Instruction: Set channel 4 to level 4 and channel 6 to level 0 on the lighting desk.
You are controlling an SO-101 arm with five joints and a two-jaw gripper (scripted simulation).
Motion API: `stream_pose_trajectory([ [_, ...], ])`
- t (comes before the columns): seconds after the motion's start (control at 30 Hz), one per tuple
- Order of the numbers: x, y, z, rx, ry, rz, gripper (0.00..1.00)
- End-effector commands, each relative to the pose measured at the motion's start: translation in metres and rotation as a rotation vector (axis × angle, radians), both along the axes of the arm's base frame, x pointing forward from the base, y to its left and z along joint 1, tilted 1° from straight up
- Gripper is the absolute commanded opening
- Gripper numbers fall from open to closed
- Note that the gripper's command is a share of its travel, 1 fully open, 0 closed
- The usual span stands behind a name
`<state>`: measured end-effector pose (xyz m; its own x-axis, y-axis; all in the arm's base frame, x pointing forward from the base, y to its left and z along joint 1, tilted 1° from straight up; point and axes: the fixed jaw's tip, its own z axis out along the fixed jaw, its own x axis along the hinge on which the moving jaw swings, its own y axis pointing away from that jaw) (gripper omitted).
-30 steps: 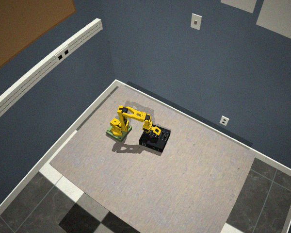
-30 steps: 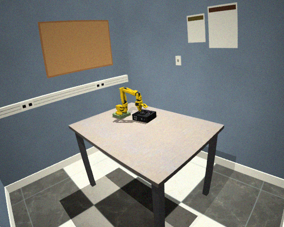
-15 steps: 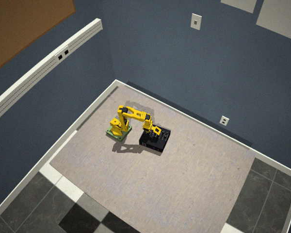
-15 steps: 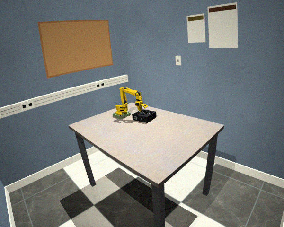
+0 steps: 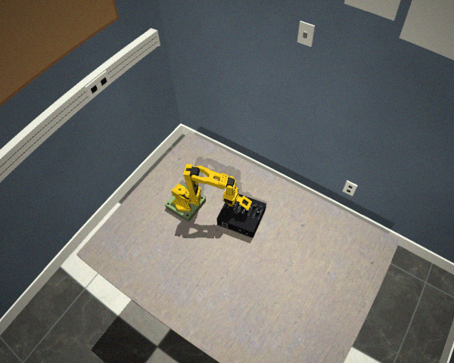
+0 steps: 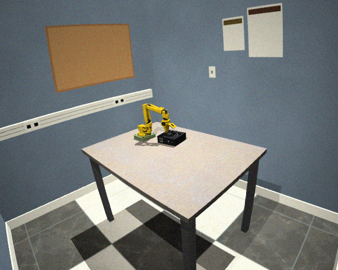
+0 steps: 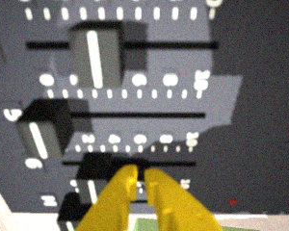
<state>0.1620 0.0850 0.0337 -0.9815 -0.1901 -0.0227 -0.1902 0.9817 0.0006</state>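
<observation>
The black lighting desk [image 5: 243,221] [image 6: 172,138] [image 7: 250,96] sits on the table next to the arm's base. In the wrist view several grey fader caps with white stripes ride in horizontal slots. One cap [image 7: 96,54] stands left of the middle of the top slot. One cap [image 7: 40,132] stands at the far left of the slot below. A third cap [image 7: 93,178] sits in the slot under that, touching my fingertips on their left. My yellow gripper [image 7: 141,177] [image 5: 232,206] [image 6: 166,130] is shut and empty, tips down among the desk's faders.
The arm's green base plate [image 5: 185,206] [image 6: 145,136] stands left of the desk. The wooden table [image 5: 258,281] [image 6: 178,171] stretches out to the front and right. A fourth fader cap [image 7: 69,208] shows at the bottom left of the wrist view.
</observation>
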Motion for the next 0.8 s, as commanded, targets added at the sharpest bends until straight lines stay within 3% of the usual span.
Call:
stream_pose_trajectory([
  [0.0,-0.0023,0.0051,-0.0012,0.000,0.013,0.015,0.00],
  [0.77,-0.0035,0.0099,-0.0013,0.000,0.012,0.015,0.00],
])
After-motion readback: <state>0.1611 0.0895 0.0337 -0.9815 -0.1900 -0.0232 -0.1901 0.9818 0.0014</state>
